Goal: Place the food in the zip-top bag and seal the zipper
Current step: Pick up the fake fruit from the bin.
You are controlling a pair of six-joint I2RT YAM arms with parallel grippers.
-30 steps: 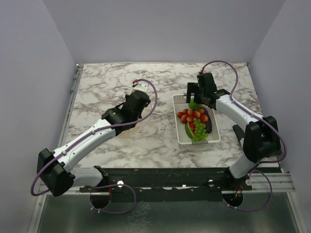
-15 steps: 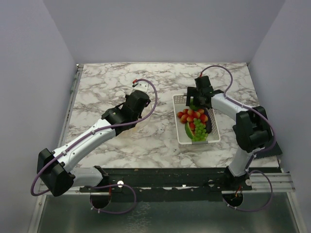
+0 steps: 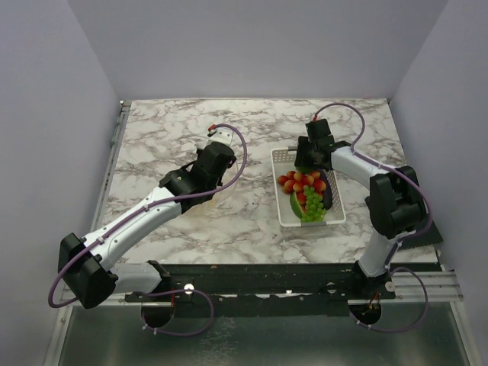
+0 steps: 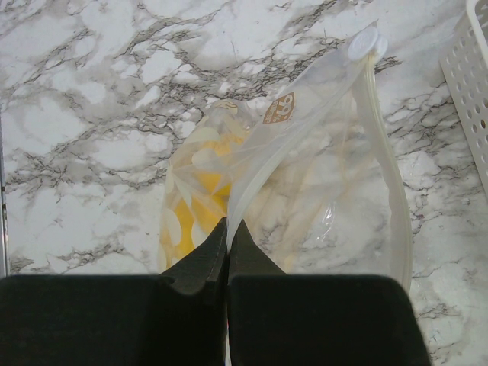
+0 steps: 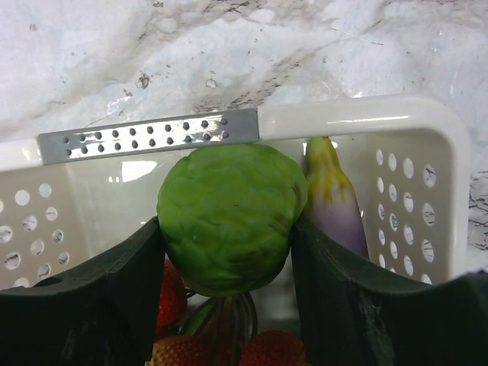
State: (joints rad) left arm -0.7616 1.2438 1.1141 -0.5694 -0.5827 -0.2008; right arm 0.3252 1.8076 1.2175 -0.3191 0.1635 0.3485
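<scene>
We log: left end effector (image 4: pixel 227 227) pinches zip-top bag (image 4: pixel 320 183) rim; right end effector (image 5: pixel 227 226) clamps green piece (image 5: pixel 225 202) by basket (image 5: pixel 366 118) end wall.

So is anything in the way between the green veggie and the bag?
Only the basket's left wall beside the green veggie. Past it, bare table leads to the bag pinched by the left gripper.

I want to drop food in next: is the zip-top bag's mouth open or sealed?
The zip-top bag is open: its zipper strips bow apart in the left wrist view, left gripper pinching one lip.
</scene>
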